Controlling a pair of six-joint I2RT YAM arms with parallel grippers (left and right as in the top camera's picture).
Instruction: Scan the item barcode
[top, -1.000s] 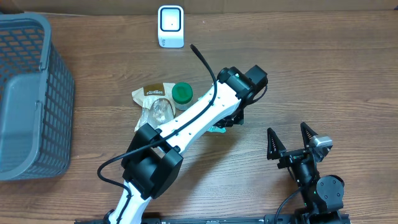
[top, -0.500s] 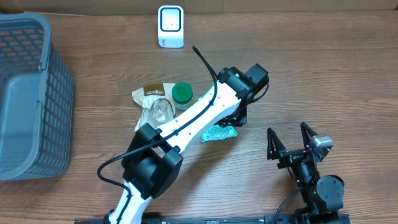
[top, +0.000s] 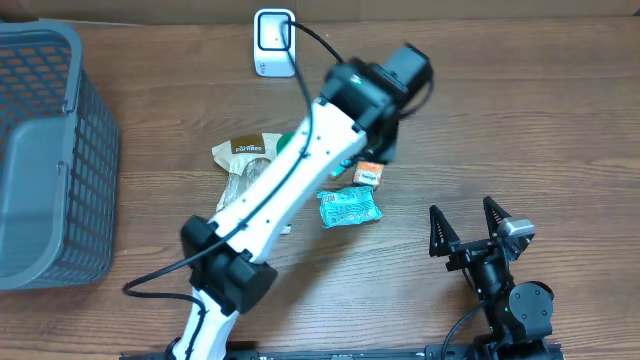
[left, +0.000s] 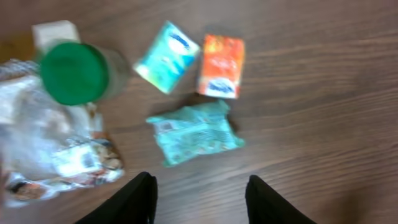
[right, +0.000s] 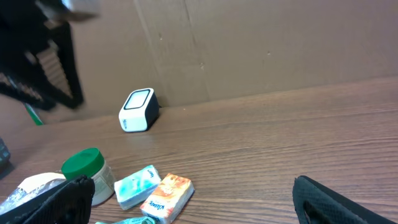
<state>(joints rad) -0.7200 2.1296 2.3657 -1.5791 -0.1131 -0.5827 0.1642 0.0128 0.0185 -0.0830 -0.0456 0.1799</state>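
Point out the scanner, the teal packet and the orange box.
scanner (right: 138, 110): right wrist view, on its front face.
teal packet (left: 194, 132): left wrist view, middle of the wrapper.
orange box (left: 221, 65): left wrist view, centre of its top face.

Blurred teal packet (left: 196, 132) lies on the table (left: 323, 124); orange box (left: 221, 65) just beyond; fingers (left: 140, 200) apart, seemingly empty.

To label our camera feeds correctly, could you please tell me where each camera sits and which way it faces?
Overhead: above the wooden table, looking straight down; the left arm and right arm show.
Left wrist: on the left arm, looking down at the crinkled teal packet; its two black fingers show.
Right wrist: low over the table, facing the white box-shaped scanner; its black fingertips show.
Both wrist views share the orange carton and green-lidded jar.
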